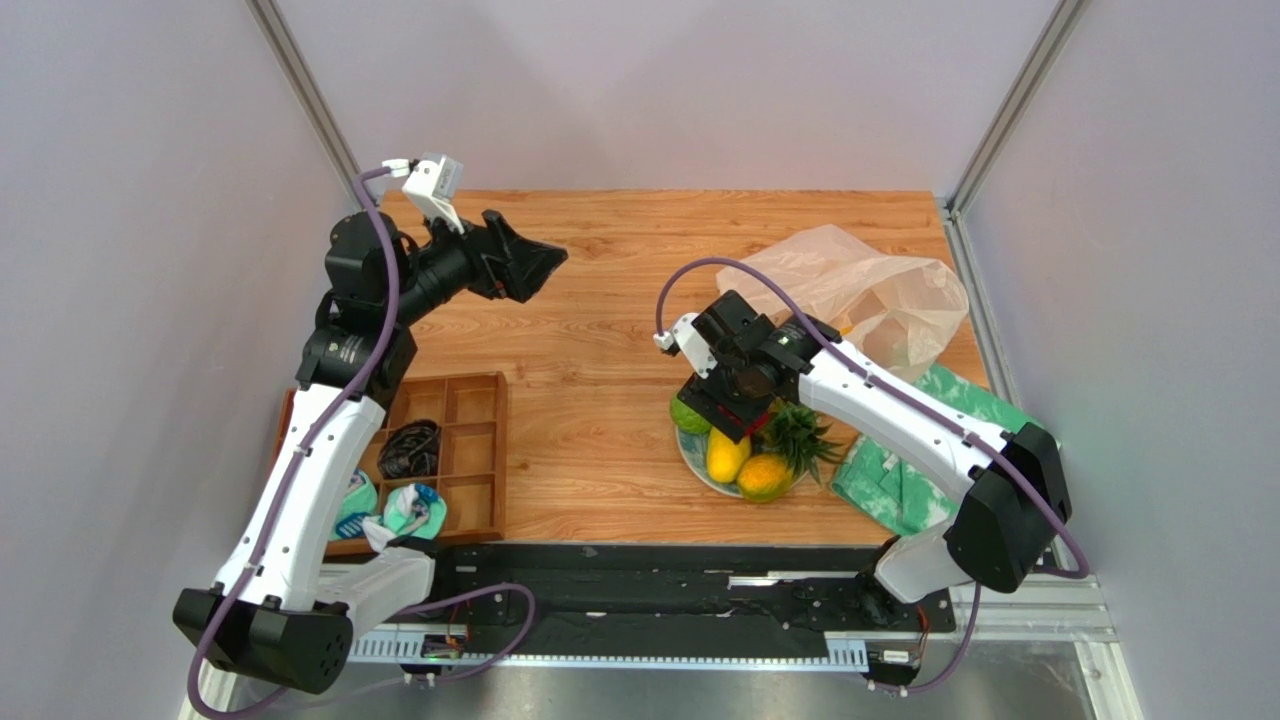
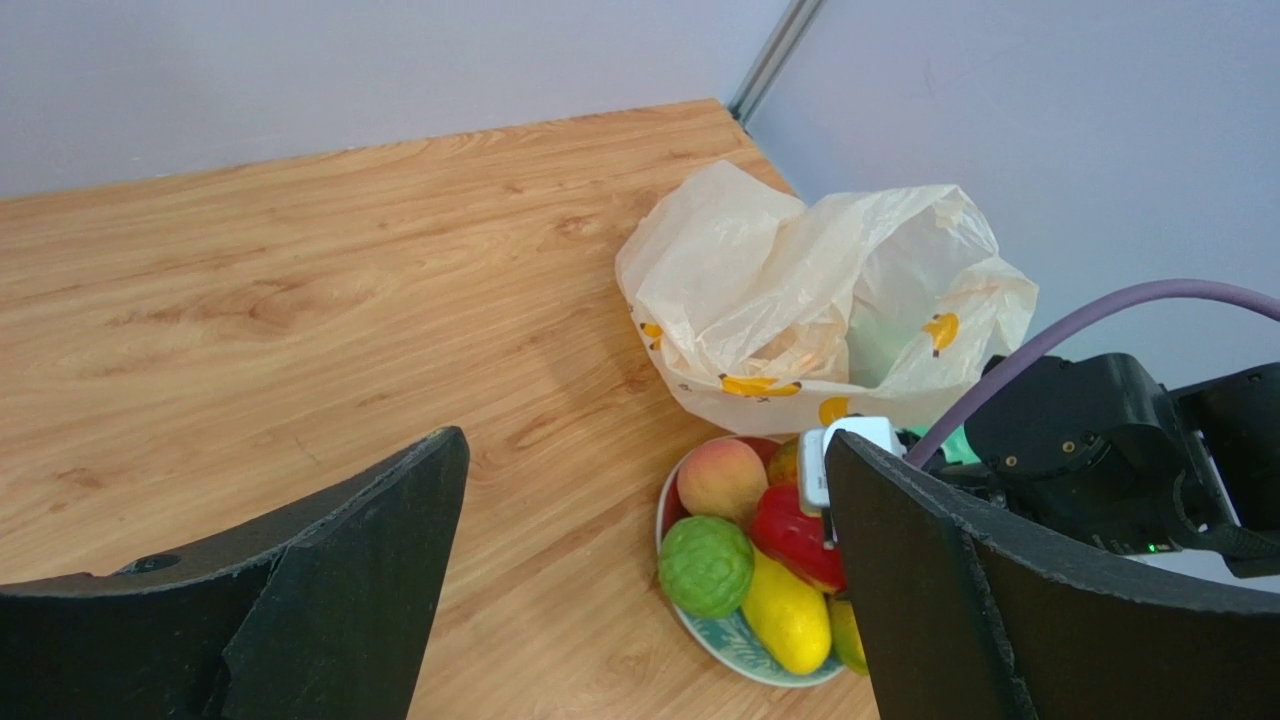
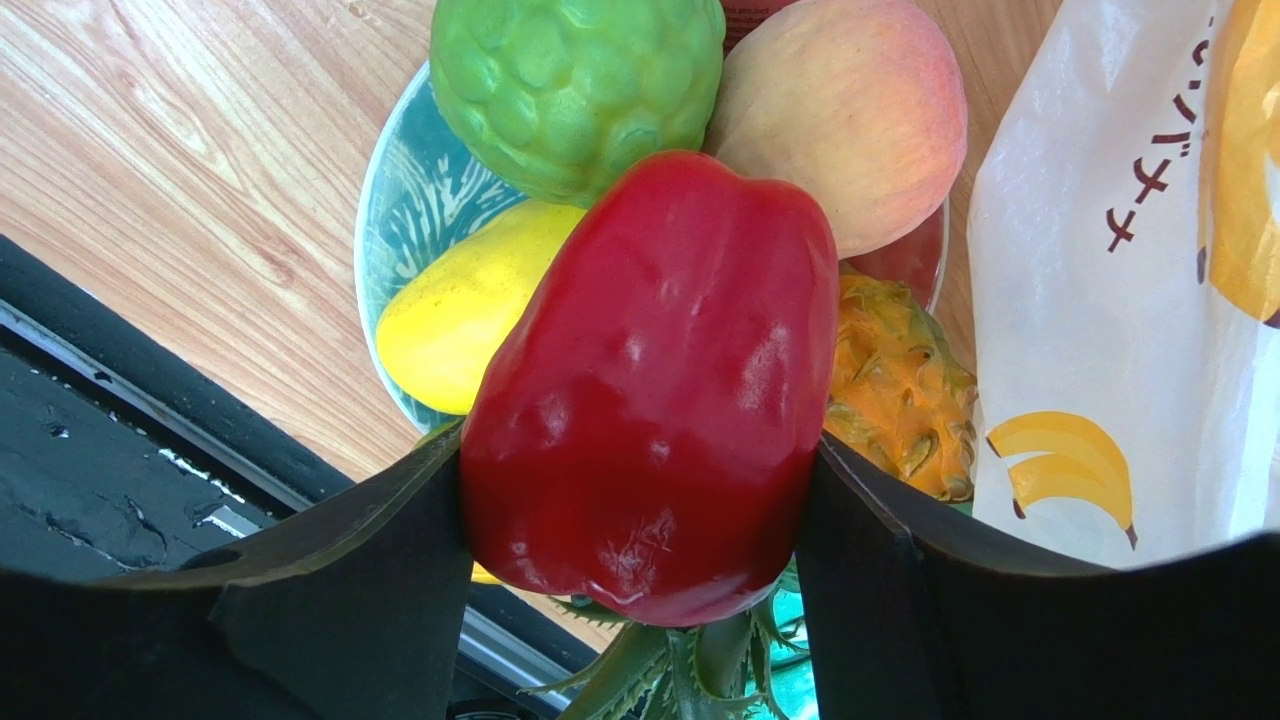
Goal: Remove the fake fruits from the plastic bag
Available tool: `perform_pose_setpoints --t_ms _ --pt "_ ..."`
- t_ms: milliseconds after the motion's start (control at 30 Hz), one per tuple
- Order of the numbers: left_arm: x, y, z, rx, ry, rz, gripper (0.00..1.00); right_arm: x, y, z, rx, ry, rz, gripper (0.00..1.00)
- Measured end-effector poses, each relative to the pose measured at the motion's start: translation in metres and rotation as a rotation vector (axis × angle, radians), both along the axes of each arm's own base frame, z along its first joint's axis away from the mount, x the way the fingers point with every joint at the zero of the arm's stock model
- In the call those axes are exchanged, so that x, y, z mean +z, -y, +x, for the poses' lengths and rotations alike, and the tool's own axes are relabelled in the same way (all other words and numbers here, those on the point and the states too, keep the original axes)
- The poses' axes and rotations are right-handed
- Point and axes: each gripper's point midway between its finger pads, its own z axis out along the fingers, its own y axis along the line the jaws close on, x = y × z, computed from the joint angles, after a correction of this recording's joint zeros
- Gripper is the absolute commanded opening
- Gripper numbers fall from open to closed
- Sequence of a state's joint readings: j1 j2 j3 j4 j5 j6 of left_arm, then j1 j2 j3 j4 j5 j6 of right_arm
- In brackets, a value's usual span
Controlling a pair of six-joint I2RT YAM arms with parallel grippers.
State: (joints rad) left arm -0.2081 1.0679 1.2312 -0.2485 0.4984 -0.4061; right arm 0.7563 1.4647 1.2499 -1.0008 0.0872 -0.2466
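Clamping the glossy red bell pepper (image 3: pixel 654 390) by its smooth sides, the right jaws stand part-spread around it, a grip only the right wrist view shows plainly; from the top the arm's wrist hides the pepper almost wholly. That close view also shows the fruits beneath it: a bumpy green fruit (image 3: pixel 579 83) with a scaled skin, a matt pink-orange peach (image 3: pixel 849 113), a smooth yellow mango (image 3: pixel 458 315) and the knobbly orange pineapple (image 3: pixel 902 383), all on a round pale-blue plate (image 3: pixel 398 180). Whether the pepper touches them cannot be told. The plastic bag (image 3: pixel 1112 285), thin and crinkly with printed bananas and dark lettering, lies just beside the plate, on its far side in the top view. Only the top view takes in most of the green-and-white cloth (image 1: pixel 902 480) at the right edge of the wooden surface (image 1: pixel 601 300) and the compartmented wooden tray (image 1: pixel 458 450) at the left. The left wrist view shows the left jaws wide apart, holding nothing, raised well away from the fruits
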Motion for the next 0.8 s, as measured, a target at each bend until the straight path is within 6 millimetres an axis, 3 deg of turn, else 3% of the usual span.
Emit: perform_pose_setpoints --t_ms 67,133,167,800 --pt "0.0006 0.0003 0.0002 -0.002 0.003 -0.001 0.97 0.0001 0.0004 0.0003 -0.002 0.002 -0.003 0.82" --pt "0.0007 0.0005 0.0005 -0.002 0.004 -0.002 0.97 0.0002 0.0010 0.0008 -0.006 0.005 -0.005 0.99" --pt "0.0006 0.0006 0.0006 -0.003 0.003 -0.002 0.97 0.0001 0.0012 0.0009 -0.011 0.006 -0.006 1.00" --pt "-0.0010 0.0037 0.0025 -0.016 -0.009 -0.013 0.97 -0.0082 0.0027 -0.0050 -0.004 -0.040 -0.027 1.00"
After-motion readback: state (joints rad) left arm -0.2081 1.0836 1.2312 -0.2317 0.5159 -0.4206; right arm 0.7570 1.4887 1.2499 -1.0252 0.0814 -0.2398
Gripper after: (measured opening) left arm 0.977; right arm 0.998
